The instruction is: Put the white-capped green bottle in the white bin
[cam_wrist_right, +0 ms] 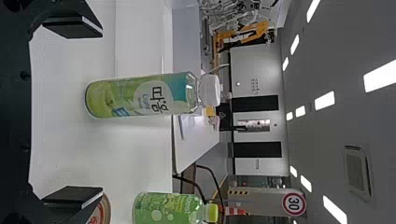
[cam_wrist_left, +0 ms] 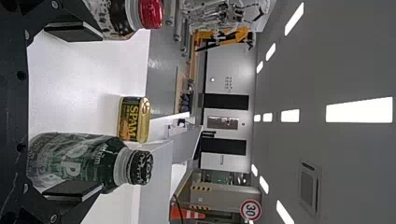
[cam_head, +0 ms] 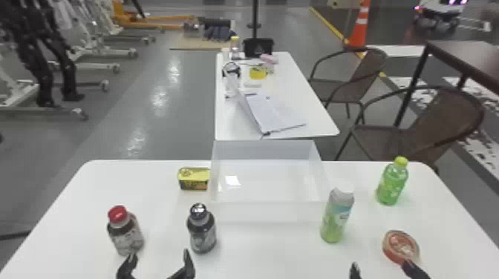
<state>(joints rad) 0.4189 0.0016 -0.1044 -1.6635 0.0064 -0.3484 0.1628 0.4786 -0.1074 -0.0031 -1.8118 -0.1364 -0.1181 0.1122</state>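
I see the left gripper [cam_head: 159, 255] and right gripper [cam_head: 380, 265], fingers spread, the latter's presumably to straddle the white-capped green bottle [cam_head: 335, 222] at four o'clock from the white bin [cam_head: 268, 212].

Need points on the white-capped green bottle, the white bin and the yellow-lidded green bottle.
White-capped green bottle [cam_wrist_right: 135, 96]: right wrist view, on the label.
White bin [cam_head: 267, 212]: head view, on the near wall.
Yellow-lidded green bottle [cam_head: 392, 184]: head view, on the body below the cap.

Grey floor [cam_head: 178, 111]; brown chairs [cam_head: 427, 130]; bright ceiling lights [cam_wrist_left: 359, 109]; orange cone [cam_head: 359, 28].
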